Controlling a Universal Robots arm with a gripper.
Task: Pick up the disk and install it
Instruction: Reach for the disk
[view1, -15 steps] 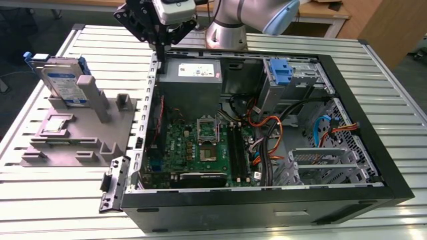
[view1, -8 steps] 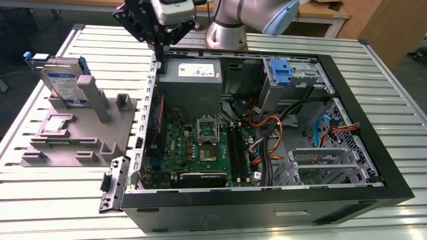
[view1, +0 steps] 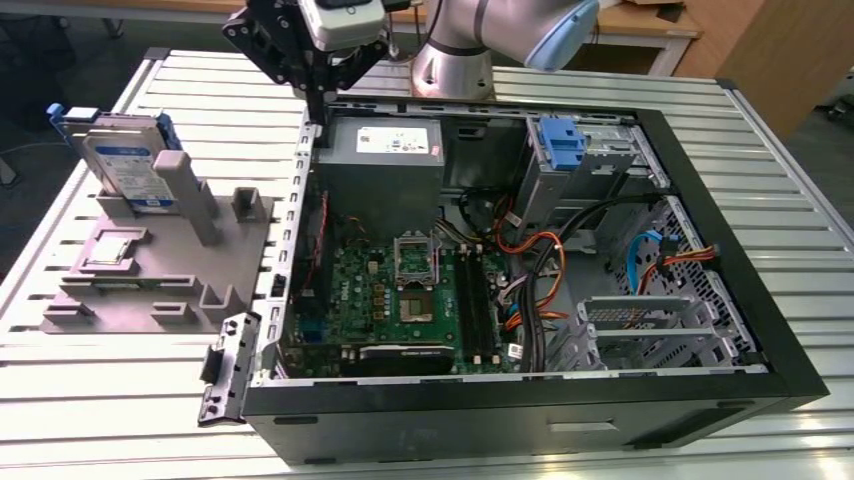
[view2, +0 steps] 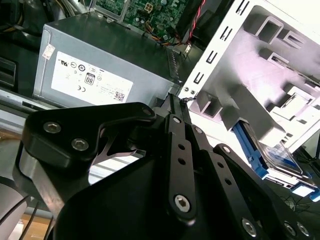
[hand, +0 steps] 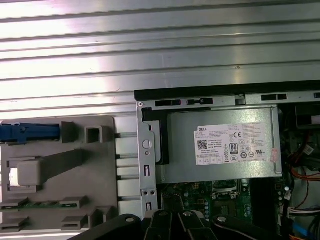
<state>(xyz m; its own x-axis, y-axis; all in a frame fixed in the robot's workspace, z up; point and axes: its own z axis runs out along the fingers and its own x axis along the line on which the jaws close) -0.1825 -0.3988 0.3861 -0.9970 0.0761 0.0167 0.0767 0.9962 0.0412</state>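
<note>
Silver-grey disk (view1: 127, 165) stands upright in the grey fixture (view1: 134, 290), long axis near vertical, a grey post (view1: 191, 195) leaning across it. Jaws hang clenched on nothing above the computer case (view1: 534, 420) wall, near the power supply (view1: 387, 150).

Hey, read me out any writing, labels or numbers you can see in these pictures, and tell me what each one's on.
Little text can be quoted reliably.
White label on the power-supply box: "DELL", with "80" and "CE" marks; rows of fine print too small to read.
Small sticker at that box's corner: blurred.
White label with blue band on the disk: print too small.
Motherboard: markings too small.
</note>
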